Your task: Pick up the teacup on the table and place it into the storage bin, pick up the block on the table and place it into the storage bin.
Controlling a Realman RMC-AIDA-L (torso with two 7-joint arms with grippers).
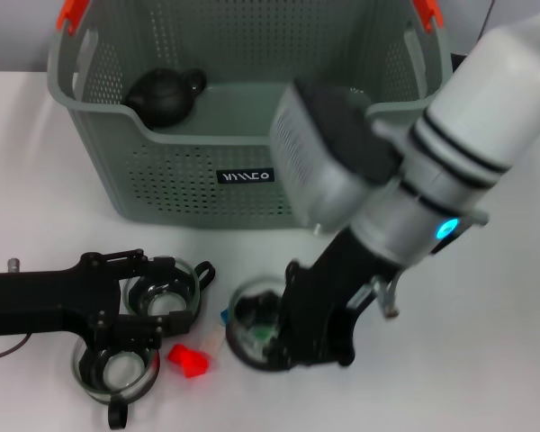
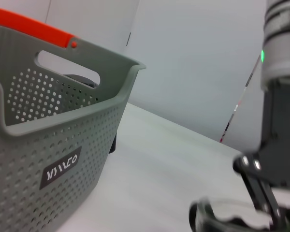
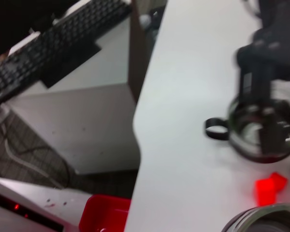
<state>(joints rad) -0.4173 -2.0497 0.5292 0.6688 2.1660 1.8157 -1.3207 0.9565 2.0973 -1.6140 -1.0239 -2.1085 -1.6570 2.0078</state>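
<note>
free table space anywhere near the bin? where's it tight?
Bare table to the right of the right hand, and a strip left of the storage bin. Inside the bin, the floor right of the black teapot is bare. Crowded in front: left hand over the glass teacups, red block between the hands.

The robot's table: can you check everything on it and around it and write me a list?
Surface: white table, edge seen in the right wrist view.
Job's things: storage bin at the back; three glass teacups in front; red block between them.
Clutter: dark teapot inside the bin.
Grippers: left gripper over two cups; right gripper holding the third cup up off the table.
Cables: thin lead by the left arm.
Surroundings: keyboard, red box below.
</note>
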